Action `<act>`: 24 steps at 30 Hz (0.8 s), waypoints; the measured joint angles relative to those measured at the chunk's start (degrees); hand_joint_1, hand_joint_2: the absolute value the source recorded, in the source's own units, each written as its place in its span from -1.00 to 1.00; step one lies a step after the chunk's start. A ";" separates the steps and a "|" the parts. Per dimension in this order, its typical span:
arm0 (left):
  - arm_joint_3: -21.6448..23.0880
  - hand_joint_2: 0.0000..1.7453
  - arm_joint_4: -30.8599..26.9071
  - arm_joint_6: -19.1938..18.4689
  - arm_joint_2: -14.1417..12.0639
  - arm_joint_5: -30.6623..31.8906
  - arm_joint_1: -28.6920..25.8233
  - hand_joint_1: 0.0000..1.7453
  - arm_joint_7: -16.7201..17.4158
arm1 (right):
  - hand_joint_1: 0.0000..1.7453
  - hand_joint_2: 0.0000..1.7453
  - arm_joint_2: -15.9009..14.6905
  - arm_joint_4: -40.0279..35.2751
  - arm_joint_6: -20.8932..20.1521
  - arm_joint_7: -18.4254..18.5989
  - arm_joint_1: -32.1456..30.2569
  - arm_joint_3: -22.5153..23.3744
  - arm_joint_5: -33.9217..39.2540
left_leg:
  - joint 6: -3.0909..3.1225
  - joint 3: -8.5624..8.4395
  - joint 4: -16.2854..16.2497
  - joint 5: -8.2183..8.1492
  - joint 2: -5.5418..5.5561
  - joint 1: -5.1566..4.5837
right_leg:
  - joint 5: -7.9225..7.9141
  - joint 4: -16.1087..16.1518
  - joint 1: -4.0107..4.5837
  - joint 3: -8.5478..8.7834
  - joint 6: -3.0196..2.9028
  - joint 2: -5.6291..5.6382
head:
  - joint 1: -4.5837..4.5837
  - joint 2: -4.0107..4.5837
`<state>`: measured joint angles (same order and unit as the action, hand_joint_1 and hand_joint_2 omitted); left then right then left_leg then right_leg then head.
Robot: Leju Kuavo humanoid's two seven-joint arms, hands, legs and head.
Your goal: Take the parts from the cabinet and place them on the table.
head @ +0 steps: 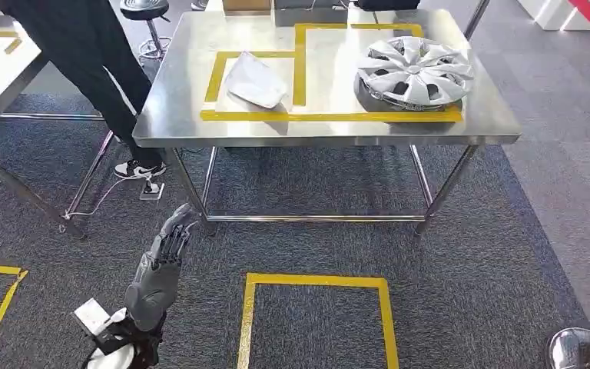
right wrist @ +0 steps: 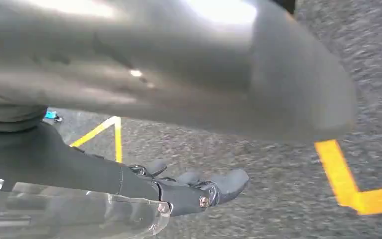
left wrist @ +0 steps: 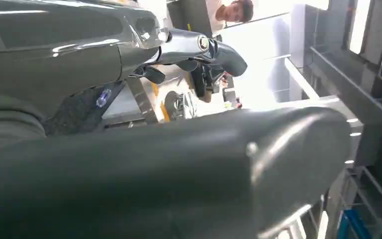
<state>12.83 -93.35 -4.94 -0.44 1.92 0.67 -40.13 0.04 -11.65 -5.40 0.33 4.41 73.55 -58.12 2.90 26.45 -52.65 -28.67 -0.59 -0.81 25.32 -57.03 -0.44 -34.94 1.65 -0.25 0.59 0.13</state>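
Left hand (head: 157, 269): hangs low beside the robot over grey carpet, fingers straight, close side by side and holding nothing. The left wrist view adds its thick grey thumb (left wrist: 179, 174) across the foreground and darker fingers (left wrist: 214, 50) stretched out, nothing between them.

Right hand (right wrist: 179, 191): seen in the right wrist view above the carpet, fingers loosely extended, slightly bent, nothing in them. The head view gives a rounded silver base of a floor stand at the lower right corner.

Hubcap (head: 415, 71): silver, multi-spoke, lying flat on the right side of the steel table (head: 169, 115), inside a yellow tape outline (head: 330, 117).

White part (head: 255, 80): flat, roughly shield-shaped, lying in the left taped square on the same table, well apart from the hubcap.

Floor marking (head: 315, 280): yellow tape square on the carpet in front of the table; the right wrist view shows a corner of yellow tape (right wrist: 348, 189) near the right hand.

Person's legs (head: 84, 61): black trousers, black-and-white shoe (head: 138, 169), standing at the table's left end.

Stool (head: 144, 11): black seat, behind the person.

Shelving frame (left wrist: 378, 99): grey metal, in the left wrist view, with a blue bin (left wrist: 353, 224) low down; contents cannot be made out.
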 joint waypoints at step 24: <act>0.87 -1.00 3.28 1.31 -0.31 -0.79 0.24 -1.00 0.75 | -1.00 -1.00 0.04 -0.04 0.15 0.35 0.39 0.24 -0.50 | -1.58 3.15 -11.23 -0.23 0.33 0.42 | -2.15 -0.08 0.22 -1.33 -2.04 -0.05 | 0.31 0.00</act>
<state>13.70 -90.07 -3.63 -0.74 1.14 0.90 -39.38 0.09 -11.69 -5.25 0.68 4.80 73.79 -58.62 1.32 29.60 -63.88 -28.90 -0.26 -0.38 23.18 -57.11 -0.22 -36.27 -0.39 -0.30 0.90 0.13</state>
